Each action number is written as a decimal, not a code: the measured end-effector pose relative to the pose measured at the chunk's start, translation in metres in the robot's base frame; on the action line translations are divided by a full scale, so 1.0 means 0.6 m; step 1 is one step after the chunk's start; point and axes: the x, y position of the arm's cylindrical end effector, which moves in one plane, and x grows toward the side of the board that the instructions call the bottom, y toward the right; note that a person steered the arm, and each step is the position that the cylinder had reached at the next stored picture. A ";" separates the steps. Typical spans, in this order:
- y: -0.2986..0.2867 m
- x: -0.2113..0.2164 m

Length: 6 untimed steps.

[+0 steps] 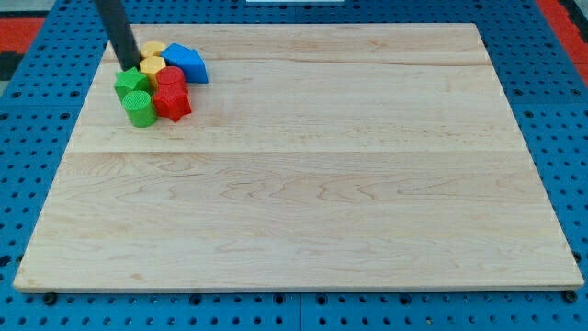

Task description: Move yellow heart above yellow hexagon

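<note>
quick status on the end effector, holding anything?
No jaws on this arm: my tip, the end of a straight dark rod, holds nothing. It sits at the upper-left edge of the block cluster, beside the small yellow block and the green block.

A pale wooden board (312, 175) fills most of the view, its grain running from the view's left to the view's right, with faint seams between its planks. It rests on a blue pegboard surface (28, 156) dotted with regular rows of small holes, which shows along all four sides. Red patches (18, 32) appear at the view's top corners. The light is even and soft, casting only faint shadows under the board's lower edge.
</note>
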 end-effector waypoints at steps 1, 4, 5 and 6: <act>-0.041 -0.012; -0.027 -0.096; -0.027 -0.069; 0.010 -0.057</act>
